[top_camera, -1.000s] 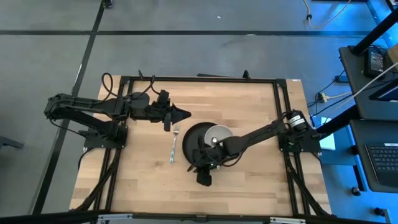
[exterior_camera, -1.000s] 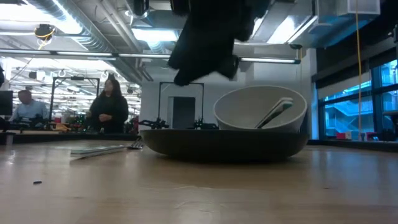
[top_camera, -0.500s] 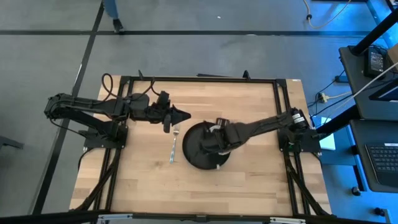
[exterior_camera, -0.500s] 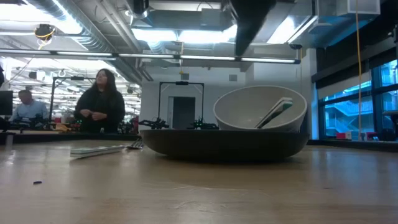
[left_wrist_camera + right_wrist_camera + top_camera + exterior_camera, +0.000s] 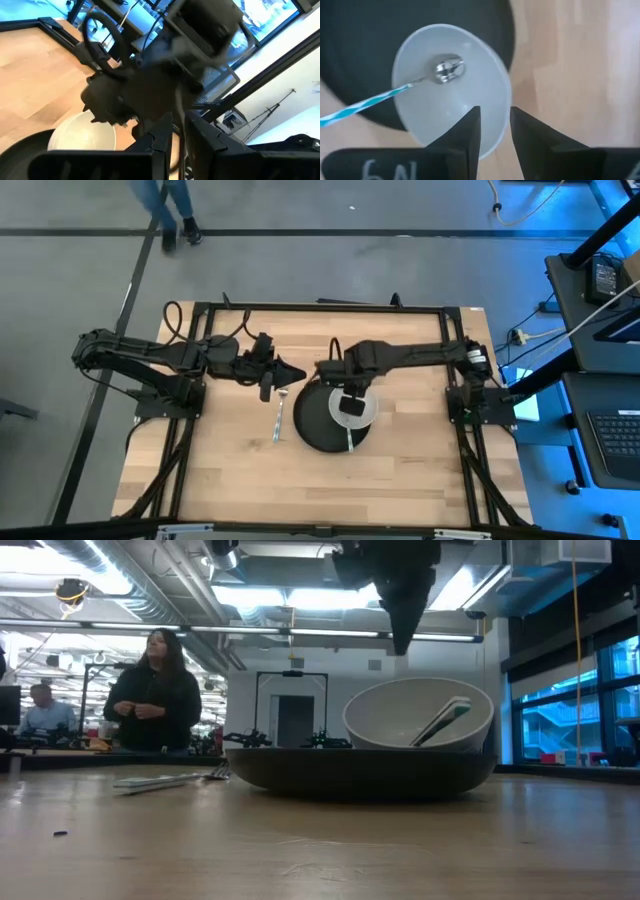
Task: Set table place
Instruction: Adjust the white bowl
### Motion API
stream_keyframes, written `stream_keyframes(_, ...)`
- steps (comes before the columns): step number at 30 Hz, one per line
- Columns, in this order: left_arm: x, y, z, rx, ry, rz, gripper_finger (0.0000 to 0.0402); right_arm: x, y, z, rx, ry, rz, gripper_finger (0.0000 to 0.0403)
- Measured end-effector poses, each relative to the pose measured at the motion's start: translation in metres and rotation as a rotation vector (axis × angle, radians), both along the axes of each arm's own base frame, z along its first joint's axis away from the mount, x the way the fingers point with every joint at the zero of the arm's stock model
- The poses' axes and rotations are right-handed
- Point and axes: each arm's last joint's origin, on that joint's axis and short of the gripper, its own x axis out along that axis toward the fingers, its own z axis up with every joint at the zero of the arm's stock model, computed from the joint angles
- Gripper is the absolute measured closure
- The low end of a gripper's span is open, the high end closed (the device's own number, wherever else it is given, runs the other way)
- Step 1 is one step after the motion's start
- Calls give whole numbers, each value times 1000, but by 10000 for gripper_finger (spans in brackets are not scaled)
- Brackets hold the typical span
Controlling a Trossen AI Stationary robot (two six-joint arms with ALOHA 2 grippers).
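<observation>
Right arm reaches from base at 3 o'clock edge toward table centre, forearm level, wrist bent down. Right gripper hangs in air, pointing straight down; fingers near-parallel, narrow gap between, nothing held. Left arm extends from base at 9 o'clock side, elbow folded, forearm pointing to 3 o'clock. Left gripper high, tips close together, empty; fingers nearly touching.

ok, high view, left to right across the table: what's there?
Left pincer → fork → black plate → white bowl with the spoon in it. The right pincer hangs over the bowl, so its place in the order overlaps it.
</observation>
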Motion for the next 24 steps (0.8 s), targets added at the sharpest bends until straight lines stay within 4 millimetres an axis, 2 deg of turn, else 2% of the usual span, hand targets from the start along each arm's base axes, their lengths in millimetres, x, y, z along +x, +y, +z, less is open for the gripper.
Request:
stream_keyframes(6, 0, 0, 0, 0, 0, 0, 358, 1, -19, 0, 169, -2, -55, 296)
stream_keyframes(24, 0, 0, 0, 1, -1, 9, 358, 6, -20, -5, 95, -50, -76, 296)
